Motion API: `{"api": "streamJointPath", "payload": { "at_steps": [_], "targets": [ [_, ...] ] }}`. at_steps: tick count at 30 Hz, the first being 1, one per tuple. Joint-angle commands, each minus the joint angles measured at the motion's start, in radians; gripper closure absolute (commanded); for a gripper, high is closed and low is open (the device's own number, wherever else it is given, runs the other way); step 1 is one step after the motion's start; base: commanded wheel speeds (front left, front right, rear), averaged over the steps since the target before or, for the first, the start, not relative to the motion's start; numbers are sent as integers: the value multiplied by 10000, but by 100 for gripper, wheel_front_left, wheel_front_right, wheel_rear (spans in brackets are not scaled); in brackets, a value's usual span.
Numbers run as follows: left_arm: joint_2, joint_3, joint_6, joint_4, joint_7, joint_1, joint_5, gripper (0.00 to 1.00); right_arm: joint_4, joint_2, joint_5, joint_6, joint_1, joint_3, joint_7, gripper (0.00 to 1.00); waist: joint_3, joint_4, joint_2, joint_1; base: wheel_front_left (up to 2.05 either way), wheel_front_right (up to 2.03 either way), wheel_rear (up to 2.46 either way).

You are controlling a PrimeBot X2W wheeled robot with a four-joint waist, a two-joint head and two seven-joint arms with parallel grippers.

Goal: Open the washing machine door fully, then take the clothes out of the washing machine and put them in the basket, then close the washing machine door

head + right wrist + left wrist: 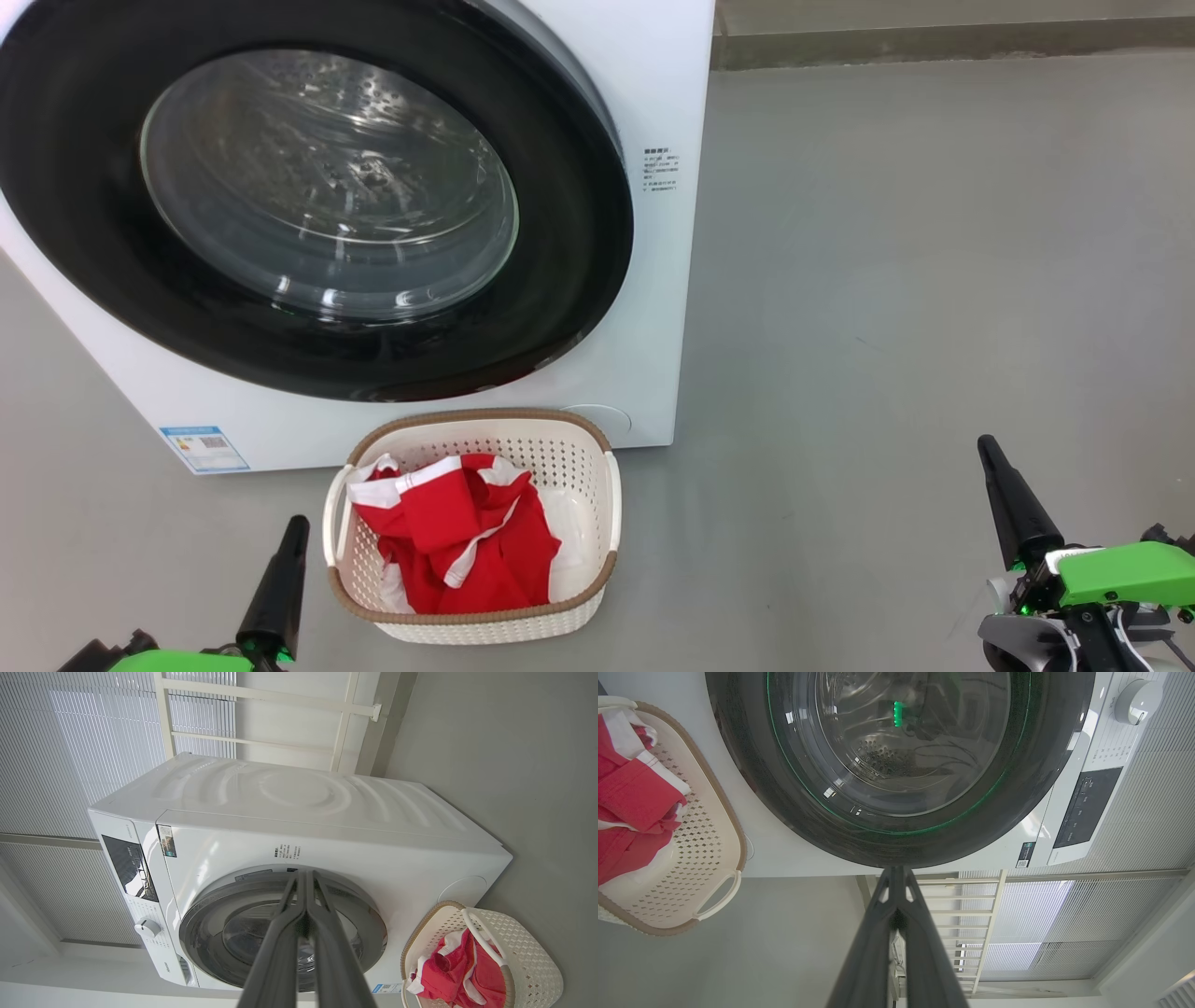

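Our left gripper (285,560) and right gripper (1008,504) have their fingers pressed together, holding nothing, low on either side of the basket (569,457). The clothes (457,541) lie in it. The washing machine door (579,280) looks flush against the washing machine (667,75) — we'd judge a gentle push on the rim would confirm the latch. The blue label (203,449) and small print (660,170) are too small to read.

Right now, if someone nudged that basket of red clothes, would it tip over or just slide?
It would probably slide rather than tip: the basket sits low and wide on the smooth grey floor. It is likely light, being perforated plastic holding only soft red clothes. Those would probably flop, not brace it.
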Motion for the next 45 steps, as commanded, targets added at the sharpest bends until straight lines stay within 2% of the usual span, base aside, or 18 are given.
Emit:
{"api": "streamJointPath", "payload": {
  "at_steps": [1, 45],
  "targets": [
    [95, 366, 6, -279, 53, -421, -63, 100, -302, -162, 19, -6, -418, 143, 57, 100, 0, 0, -1, 0, 0, 0, 0],
    [95, 359, 6, -279, 48, -421, -69, 100, -301, -140, -7, -6, -421, 111, 83, 100, 0, 0, -1, 0, 0, 0, 0]
  ]
}}
